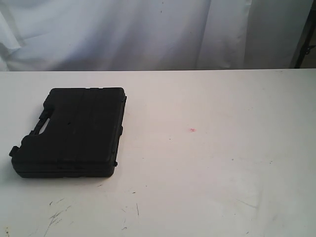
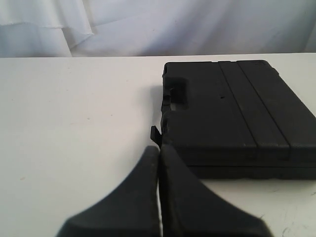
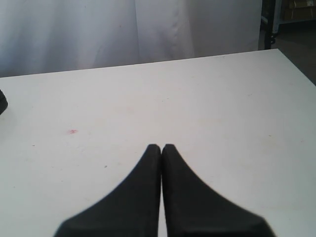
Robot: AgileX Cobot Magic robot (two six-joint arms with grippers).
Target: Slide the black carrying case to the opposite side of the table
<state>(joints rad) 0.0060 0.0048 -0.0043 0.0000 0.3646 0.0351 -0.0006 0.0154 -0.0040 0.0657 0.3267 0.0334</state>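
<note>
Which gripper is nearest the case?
The left gripper: its shut tips sit just short of the case, by its corner latch. The right gripper faces bare table.

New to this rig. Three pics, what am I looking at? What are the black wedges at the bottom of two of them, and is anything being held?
It is a two-armed robot, and each picture comes from a different camera. The exterior view looks over a white table from off the arms; neither arm shows in it. The other two cameras sit on the wrists, so the black wedges are each arm's own fingers seen from behind. The left gripper and the right gripper are both shut with nothing between the fingers. On the table lies a black carrying case, closed and flat, on the left side. The left gripper sits near its corner; I cannot tell whether it touches. There is also a small red speck.
</note>
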